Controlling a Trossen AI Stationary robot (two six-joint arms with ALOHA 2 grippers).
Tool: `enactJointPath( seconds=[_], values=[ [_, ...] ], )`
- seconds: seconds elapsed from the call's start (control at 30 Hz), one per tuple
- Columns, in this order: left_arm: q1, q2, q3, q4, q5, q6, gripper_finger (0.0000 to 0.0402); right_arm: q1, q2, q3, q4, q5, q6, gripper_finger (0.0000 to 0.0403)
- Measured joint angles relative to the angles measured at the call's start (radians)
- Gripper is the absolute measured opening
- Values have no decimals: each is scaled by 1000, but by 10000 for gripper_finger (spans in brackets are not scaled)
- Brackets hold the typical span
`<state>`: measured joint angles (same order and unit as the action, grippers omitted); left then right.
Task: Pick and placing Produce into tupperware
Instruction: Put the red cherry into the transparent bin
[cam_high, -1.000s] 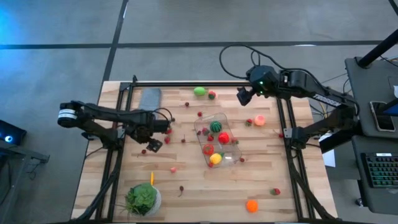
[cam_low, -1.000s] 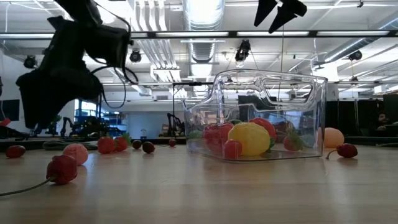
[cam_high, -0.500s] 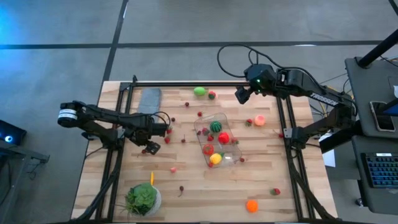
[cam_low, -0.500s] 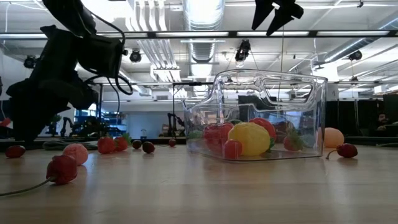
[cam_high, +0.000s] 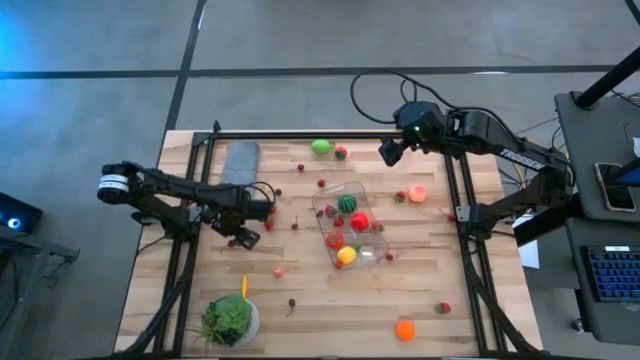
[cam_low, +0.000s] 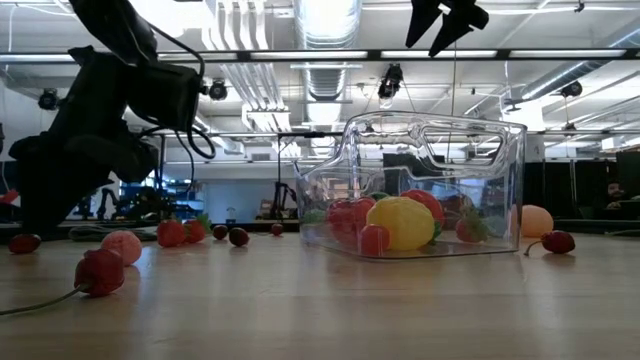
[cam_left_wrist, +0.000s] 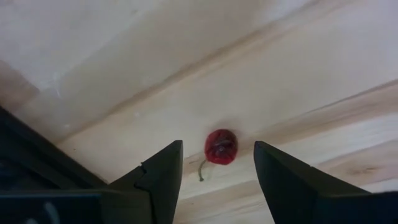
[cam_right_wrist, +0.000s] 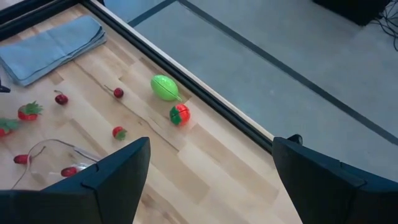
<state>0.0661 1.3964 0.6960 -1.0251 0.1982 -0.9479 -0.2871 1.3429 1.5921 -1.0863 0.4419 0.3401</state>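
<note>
The left gripper (cam_left_wrist: 216, 163) has come lower over the table's left side in the last second, and its fingers have drawn in from wide to about half open. They have hold of nothing yet — a small red cherry (cam_left_wrist: 221, 147) with a short stem lies on the wood in the gap between them, touching neither finger.

That reads as the closing stroke of a pick; once the cherry is pinched, the carry goes to the clear tupperware (cam_high: 350, 226), well apart toward the table's middle and already holding a yellow piece, red ones and a striped green melon.

The right gripper (cam_right_wrist: 208, 180) hangs wide open and empty near the far edge — a green fruit (cam_right_wrist: 164, 87) and a small tomato (cam_right_wrist: 179, 114) lie ahead of its fingers.
</note>
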Motion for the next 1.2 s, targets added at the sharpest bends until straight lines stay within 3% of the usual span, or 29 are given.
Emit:
enactJointPath(
  seconds=[0.37,0.6,0.9,1.2],
  values=[
    [-78,0,-1,7,7,-18,182,0,0,0,0,0,7,329],
    [-101,0,-39,106,8,-48,182,0,0,0,0,0,7,329],
    [-106,0,-50,99,10,-67,180,0,-1,0,1,0,7,329],
    [-106,0,-50,101,10,-67,107,0,-1,0,2,0,7,329]
  ],
)
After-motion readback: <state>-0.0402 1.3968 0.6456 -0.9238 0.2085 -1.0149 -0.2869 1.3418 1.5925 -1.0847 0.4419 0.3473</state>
